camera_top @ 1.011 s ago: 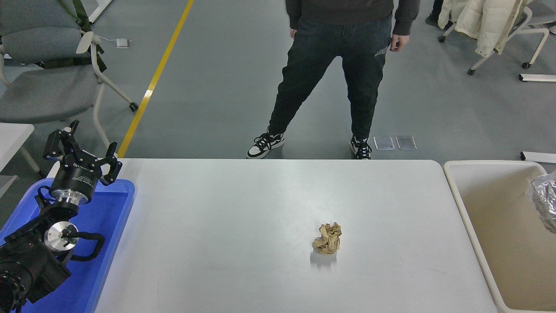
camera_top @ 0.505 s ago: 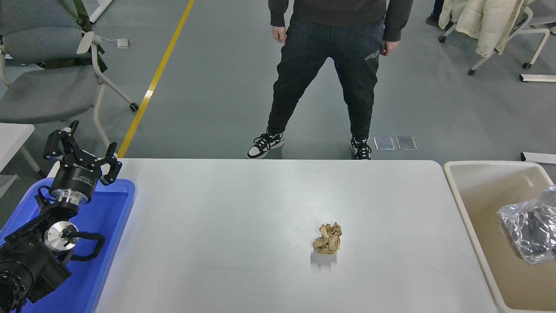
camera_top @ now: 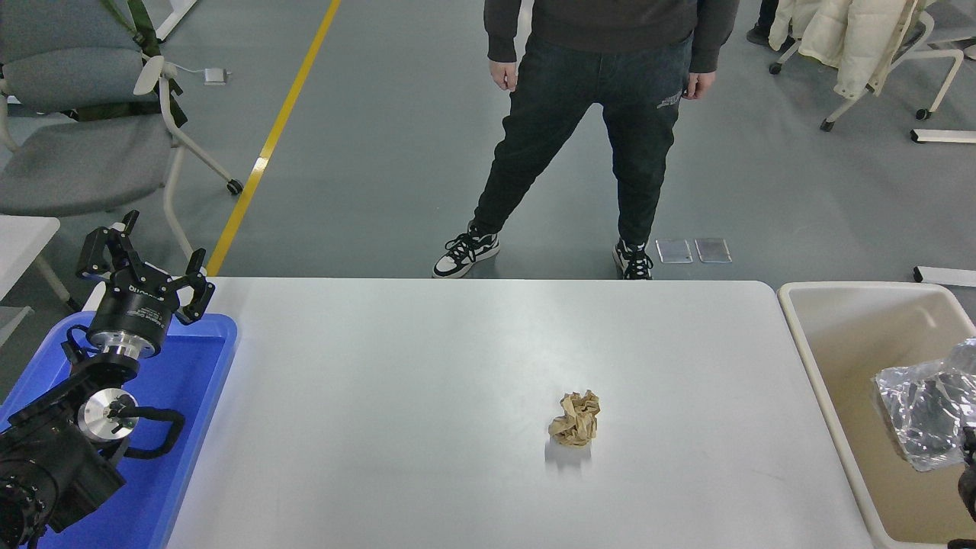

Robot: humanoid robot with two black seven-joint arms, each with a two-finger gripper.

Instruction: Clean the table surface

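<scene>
The white table surface (camera_top: 427,396) has a crumpled brown paper ball (camera_top: 574,418) lying right of its middle. My left gripper (camera_top: 145,263) is parked at the far left, over the blue tray (camera_top: 202,366), with its fingers open and empty. Of my right arm only a black part (camera_top: 969,476) shows at the right edge, just below and right of a crinkled silvery plastic wrapper (camera_top: 919,415) that my right gripper holds over the beige tub (camera_top: 831,396). I cannot see its fingers.
A person (camera_top: 602,114) stands on the floor just beyond the table's far edge, hands at their sides. A grey office chair (camera_top: 76,145) stands at the far left. Another chair with a cream coat (camera_top: 854,38) is at the top right.
The silvery wrapper came in from the right edge, moved left and down, and is now held over the beige tub by my right gripper. The person shifted stance slightly. The left arm has not moved.
</scene>
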